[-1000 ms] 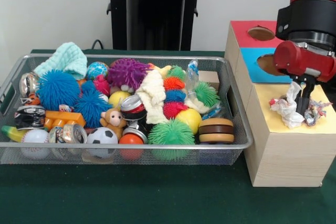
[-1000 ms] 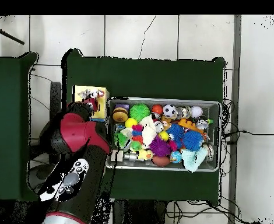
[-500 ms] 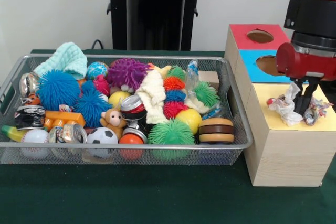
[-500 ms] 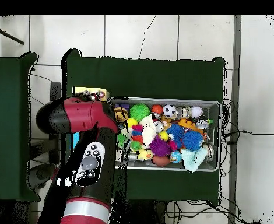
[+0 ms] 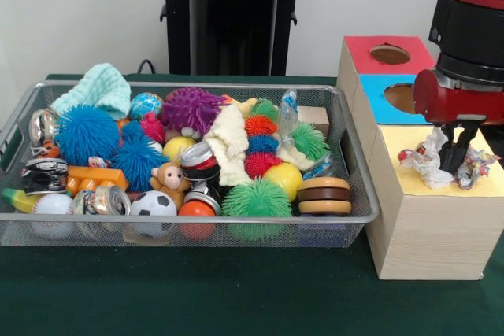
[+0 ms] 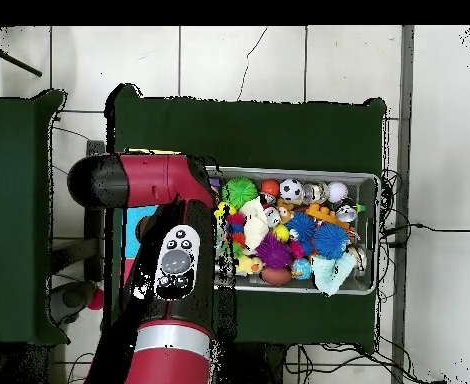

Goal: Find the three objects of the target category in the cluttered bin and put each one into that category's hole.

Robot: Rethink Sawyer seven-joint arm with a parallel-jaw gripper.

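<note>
Nearest the camera, on the green cloth, the wire bin (image 5: pixel 358 214) sits packed with clutter: a soccer ball (image 5: pixel 152 203), crushed cans, a green spiky ball (image 5: pixel 256 198), a stack of brown wooden discs (image 5: pixel 324 194), and further back blue spiky balls, a purple one (image 5: pixel 191 108) and a mint cloth (image 5: pixel 98 88). Beside the bin's end stands the sorting box (image 5: pixel 429 234), whose near section has a yellow top, with a blue-topped hole (image 5: pixel 403 97) and a red-topped hole (image 5: pixel 391 53) behind it. On the yellow top lie a crumpled white wrapper (image 5: pixel 428 161) and a smaller colourful wrapper (image 5: pixel 472 169), both loose wads with no clear long axis or heading; the white one bunches slightly upward. The gripper (image 5: pixel 453 149) hangs between them, its dark fingers pointing straight down and looking close together, with the white wrapper touching or just beside them; whether it actually pinches the paper I cannot tell. No hole is visible in the yellow face, since the wrappers and arm cover its middle. The step in hand seems to be delivering trash to its section, and the wads appear piled on top rather than dropped through. Next, the arm likely needs to lift clear and return over the bin for another wrapper.
</note>
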